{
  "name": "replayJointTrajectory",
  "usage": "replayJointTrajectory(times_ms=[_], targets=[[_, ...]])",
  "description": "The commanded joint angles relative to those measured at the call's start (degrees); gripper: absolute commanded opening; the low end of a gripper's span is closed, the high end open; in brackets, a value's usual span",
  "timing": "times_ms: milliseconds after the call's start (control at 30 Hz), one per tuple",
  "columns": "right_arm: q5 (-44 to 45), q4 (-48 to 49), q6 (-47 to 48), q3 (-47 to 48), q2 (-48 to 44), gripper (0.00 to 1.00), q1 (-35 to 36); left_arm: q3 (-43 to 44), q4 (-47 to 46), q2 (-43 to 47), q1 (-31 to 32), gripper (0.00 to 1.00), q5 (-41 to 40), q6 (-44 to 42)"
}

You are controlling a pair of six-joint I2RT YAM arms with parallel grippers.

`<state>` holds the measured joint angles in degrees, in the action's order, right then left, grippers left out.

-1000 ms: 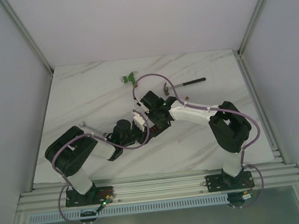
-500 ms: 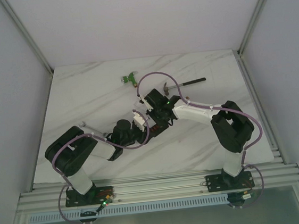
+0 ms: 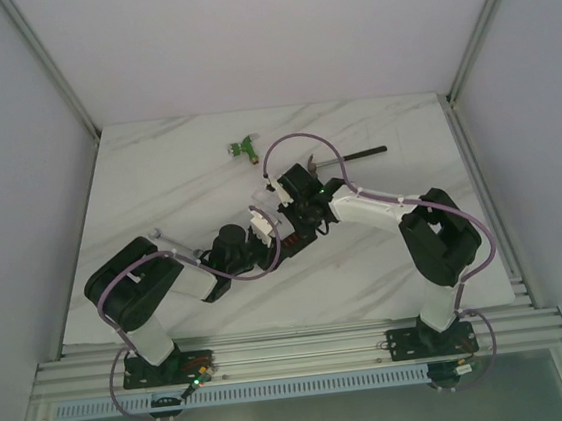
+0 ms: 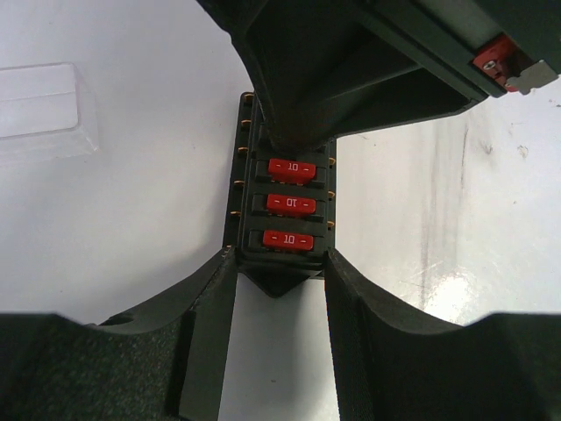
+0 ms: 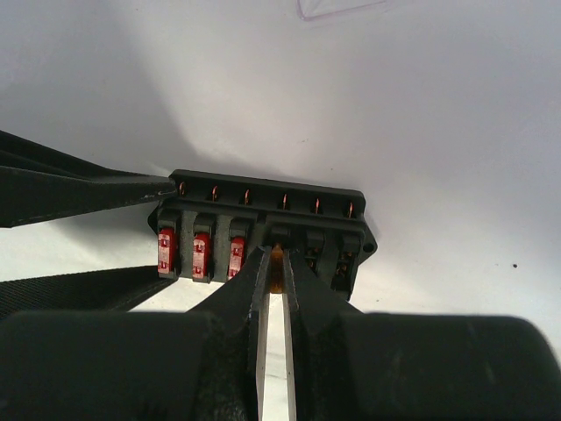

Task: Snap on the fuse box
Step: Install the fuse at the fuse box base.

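Observation:
The fuse box [image 4: 288, 223] is a black block on the white table, with three red fuses in a row. My left gripper [image 4: 279, 263] is shut on its near end, one finger on each side. In the right wrist view the fuse box [image 5: 263, 210] shows three red fuses at its left and open slots at its right. My right gripper [image 5: 277, 254] is shut on a small orange fuse [image 5: 278, 266], held at the fourth slot. In the top view both grippers meet at mid-table, left [image 3: 281, 233] and right [image 3: 297, 211], partly hiding the box.
A clear plastic lid [image 4: 44, 105] lies left of the box, and its edge shows in the right wrist view [image 5: 342, 7]. A hammer [image 3: 355, 153] lies at the back right. A small green object [image 3: 244, 149] lies at the back.
My right wrist has shifted slightly back and to the right over the fuse box. The left arm has not moved.

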<state>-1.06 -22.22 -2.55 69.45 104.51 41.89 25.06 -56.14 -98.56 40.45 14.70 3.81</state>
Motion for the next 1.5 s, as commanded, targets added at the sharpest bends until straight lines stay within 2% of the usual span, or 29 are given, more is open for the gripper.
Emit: replayJointTrajectory(times_ms=[0, 100, 300, 567, 867, 1467], targets=[[4.8, -10.1, 1.5, -5.1, 5.6, 0.0, -0.4, -0.5, 1.6, 0.0, -0.9, 0.23, -0.8, 0.6], [3.6, -10.7, 1.0, -2.8, 2.7, 0.0, 0.2, -0.3, 1.7, -0.1, -0.8, 0.23, -0.7, 0.5], [2.0, -11.6, 0.2, 1.6, -0.2, 0.19, 0.9, -0.3, 2.3, 0.2, -0.8, 0.26, -0.4, 0.3], [0.8, -12.3, -0.7, 5.5, -1.6, 0.34, 1.0, -0.1, 2.7, 0.5, -0.8, 0.28, 0.0, 0.1], [1.0, -13.1, -1.3, 9.2, -1.2, 0.36, 1.0, -0.1, 2.7, 0.5, -0.8, 0.28, 0.1, 0.1], [0.9, -13.3, -1.6, 11.6, 3.8, 0.29, 1.3, 0.2, 2.8, 0.1, -0.8, 0.28, 0.5, 0.1]])
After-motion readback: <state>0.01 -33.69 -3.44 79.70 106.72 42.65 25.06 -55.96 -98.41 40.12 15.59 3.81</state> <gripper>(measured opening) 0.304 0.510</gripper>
